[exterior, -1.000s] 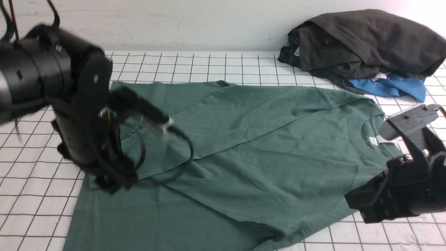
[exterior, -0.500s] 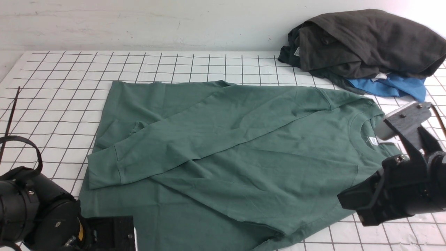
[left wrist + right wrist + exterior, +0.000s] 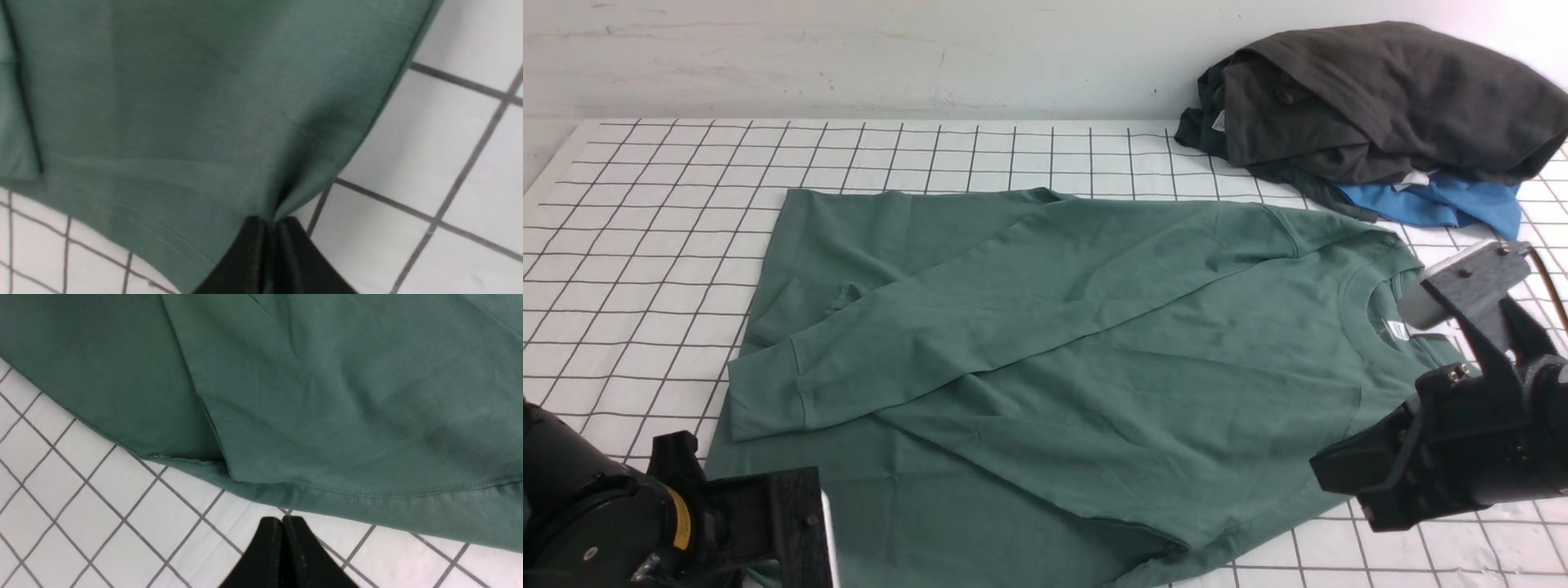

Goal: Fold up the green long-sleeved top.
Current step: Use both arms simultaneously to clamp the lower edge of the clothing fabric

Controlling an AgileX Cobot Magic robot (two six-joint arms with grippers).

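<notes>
- Surface (image 3: 645, 204), white grid: green long-sleeved top (image 3: 1094, 343) lies flat across its middle, neck toward the robot's right, hem toward its left. A one-sided pull could drag the whole top along instead of folding it.
- Heap of dark garments (image 3: 1372, 98) with a blue garment (image 3: 1445, 204) under it sits at the far right, just beyond the shoulder. A fold swept that way could snag it.
- Sleeve (image 3: 980, 318) lies folded across the body, loose. Lifting the hem fast could slide it off and undo that fold.
- Left gripper (image 3: 271, 228) is pinched shut on the near hem corner, with only a thin bite of cloth. It will likely slip out if raised sharply.
- Right gripper (image 3: 282, 539) is closed on nothing, over bare grid just beside the top's near edge. With one corner held alone, the fold would probably come out skewed or bunched.
</notes>
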